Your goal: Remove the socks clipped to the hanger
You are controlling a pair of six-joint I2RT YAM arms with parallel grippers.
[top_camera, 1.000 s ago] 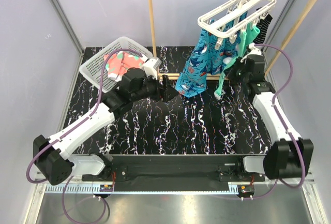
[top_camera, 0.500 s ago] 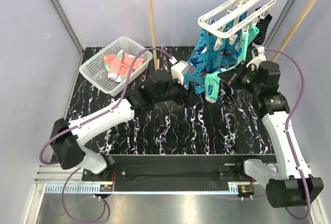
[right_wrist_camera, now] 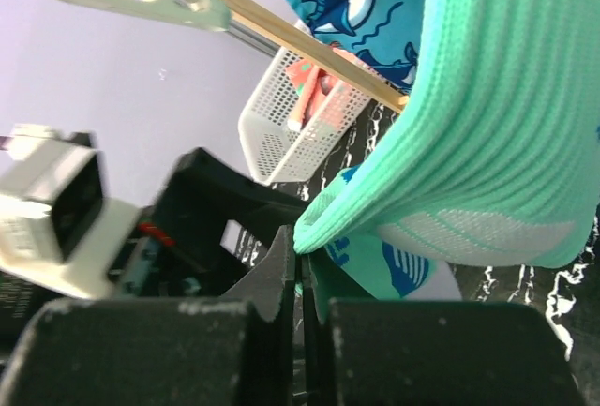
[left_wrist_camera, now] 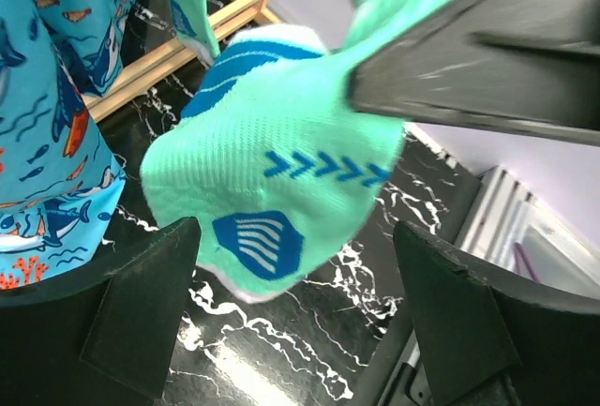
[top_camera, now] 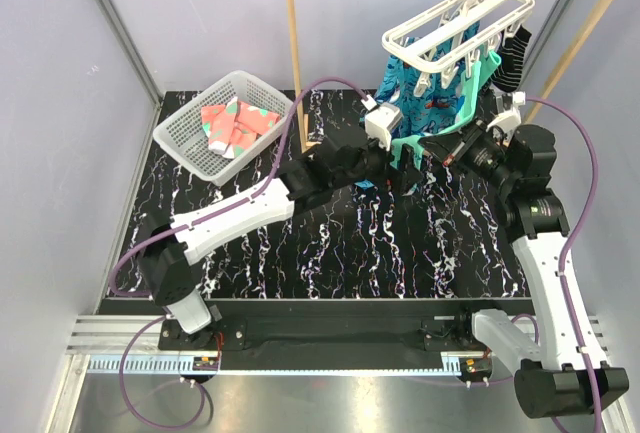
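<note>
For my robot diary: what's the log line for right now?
right gripper: shut on teal sock | left gripper: open, sock end between jaws

Seen from beside the desk, the two arms are built alike. The left white-shelled arm point(top_camera: 225, 218) has smooth moulded plastic links joined by chunky black cylindrical joint housings point(top_camera: 330, 165). The right white-shelled arm point(top_camera: 552, 273) matches it, down to a round black base motor point(top_camera: 548, 390). A thin purple cable point(top_camera: 335, 80) loops free of the left arm's shell, and a second purple cable point(top_camera: 594, 168) bows out from the right one. A small white boxy camera block point(top_camera: 381, 121) sits at the left wrist. The jaws are matte black plastic, broad and wedge-shaped, their edges speckled with pale scuffs up close.
</note>
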